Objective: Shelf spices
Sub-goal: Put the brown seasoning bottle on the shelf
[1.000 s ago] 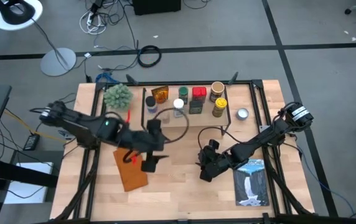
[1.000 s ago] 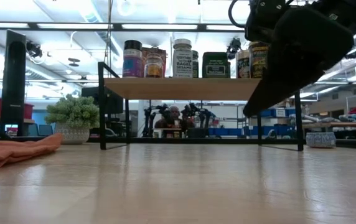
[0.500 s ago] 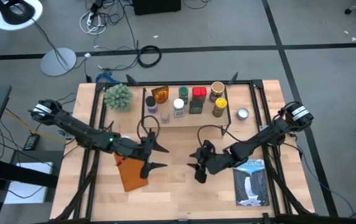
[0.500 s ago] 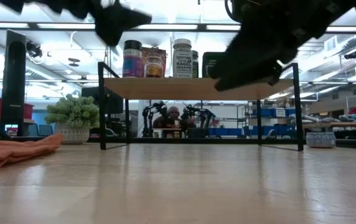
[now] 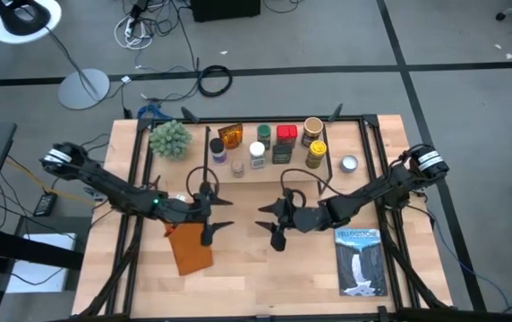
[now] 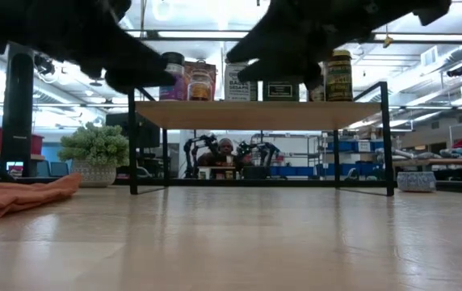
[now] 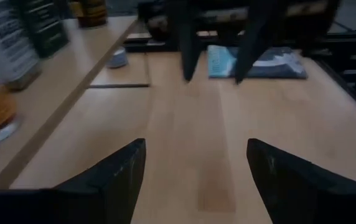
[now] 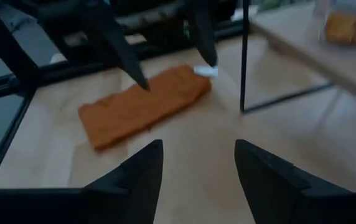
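Overhead, the shelf (image 5: 274, 165) stands along the table's (image 5: 247, 277) far side with the spices (image 5: 278, 145) lined up on its light top board, none of them held. Both arms reach over the bare middle of the table in front of it, facing each other. The left gripper (image 5: 217, 219) is spread wide and empty, while the right gripper (image 5: 269, 224), just beside it, is parted and empty too.

Plant (image 5: 169, 139), orange cloth (image 5: 189, 248), book (image 5: 360, 262) on table.
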